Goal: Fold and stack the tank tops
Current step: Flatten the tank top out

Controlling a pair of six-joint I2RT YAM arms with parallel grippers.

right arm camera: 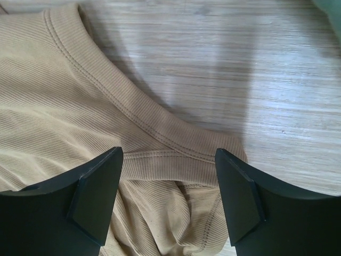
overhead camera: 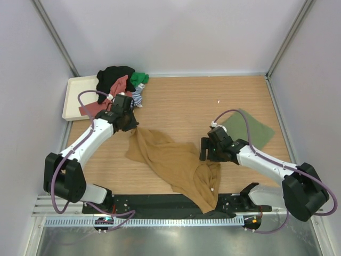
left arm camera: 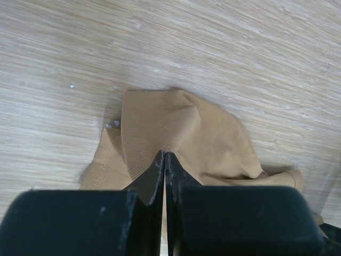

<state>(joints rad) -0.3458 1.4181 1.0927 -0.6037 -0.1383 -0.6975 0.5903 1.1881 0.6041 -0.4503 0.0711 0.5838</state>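
A mustard brown tank top [overhead camera: 170, 160] lies rumpled across the middle of the table, running from upper left down to the near edge. My left gripper [overhead camera: 130, 124] is shut on its far left corner; in the left wrist view the cloth [left arm camera: 181, 128] peaks up into the closed jaws of the left gripper [left arm camera: 164, 154]. My right gripper [overhead camera: 205, 149] stands open over the top's right side. The right wrist view shows a stitched strap and hem [right arm camera: 160, 154] lying between the spread jaws of the right gripper [right arm camera: 168, 152], not pinched.
An olive green top [overhead camera: 248, 128] lies flat at the right, behind the right arm. A heap of black, red, green and striped tops [overhead camera: 120, 85] rests on and beside the cream tray [overhead camera: 74, 96] at the back left. Grey walls close in the table.
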